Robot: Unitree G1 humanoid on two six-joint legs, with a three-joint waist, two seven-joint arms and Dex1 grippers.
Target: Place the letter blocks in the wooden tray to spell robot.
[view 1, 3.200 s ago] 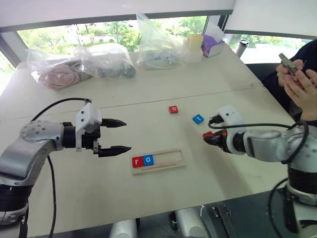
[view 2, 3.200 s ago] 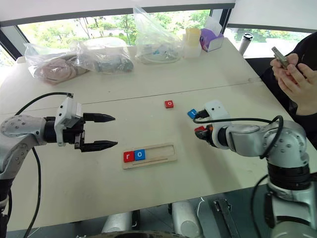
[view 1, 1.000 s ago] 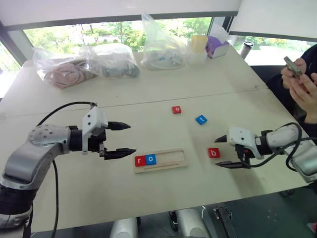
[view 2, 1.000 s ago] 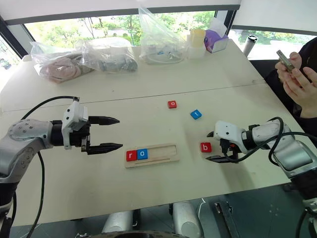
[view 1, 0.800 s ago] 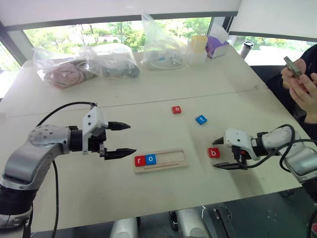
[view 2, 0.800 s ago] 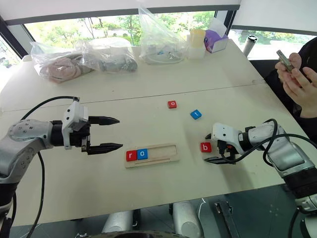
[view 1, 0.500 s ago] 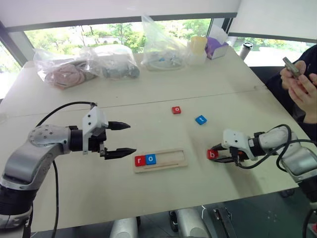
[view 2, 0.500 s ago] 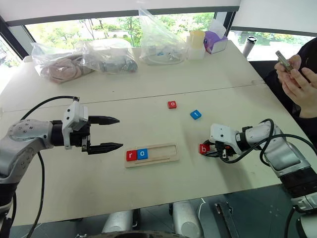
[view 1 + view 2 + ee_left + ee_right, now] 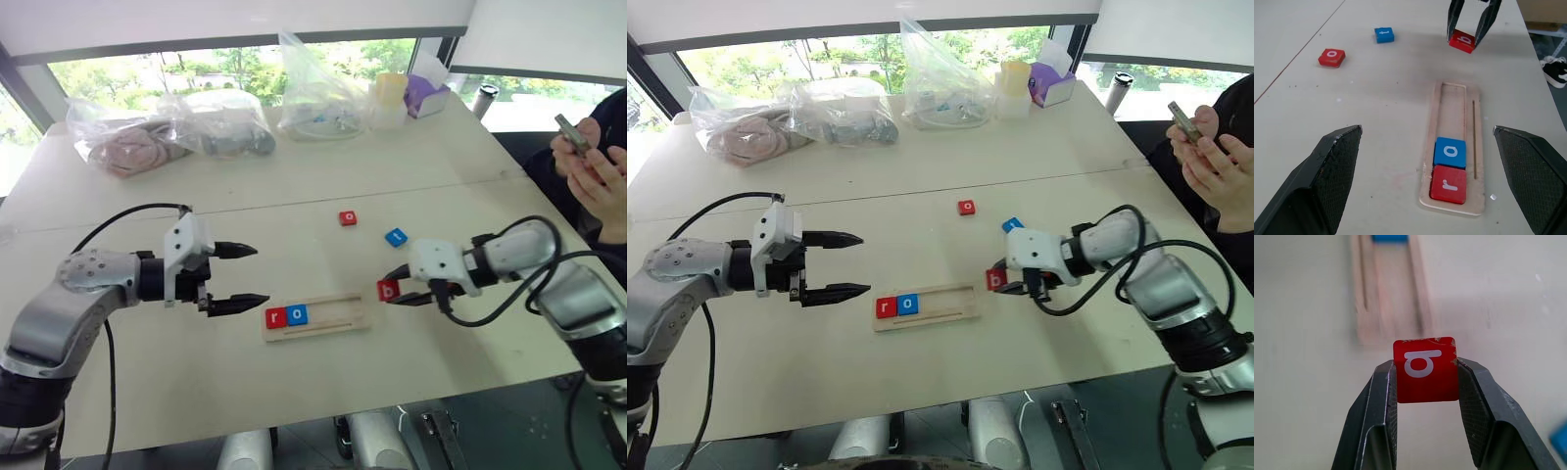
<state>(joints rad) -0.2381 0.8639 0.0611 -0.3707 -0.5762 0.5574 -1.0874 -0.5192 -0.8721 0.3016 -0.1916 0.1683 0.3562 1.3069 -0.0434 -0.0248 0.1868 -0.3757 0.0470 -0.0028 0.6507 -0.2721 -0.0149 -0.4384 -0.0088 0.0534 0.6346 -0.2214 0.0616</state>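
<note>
The wooden tray [image 9: 338, 316] lies near the table's middle with a red r block [image 9: 275, 317] and a blue o block [image 9: 298, 314] at its left end. My right gripper [image 9: 1004, 281] is shut on the red b block [image 9: 1425, 369], held just above the table off the tray's right end. A loose red o block [image 9: 348, 217] and a blue t block [image 9: 396, 237] lie farther back. My left gripper [image 9: 262, 274] hovers open left of the tray, nothing between its fingers.
Plastic bags [image 9: 225, 122] and a taller bag [image 9: 318, 93] line the far side, with a yellow cup [image 9: 389, 93] and a purple box [image 9: 428, 93]. A person holding a phone [image 9: 588, 162] sits at the right edge.
My right gripper has shut on the red b block, lifted it off the table and carried it left toward the tray's right end. The left gripper has stayed put.
</note>
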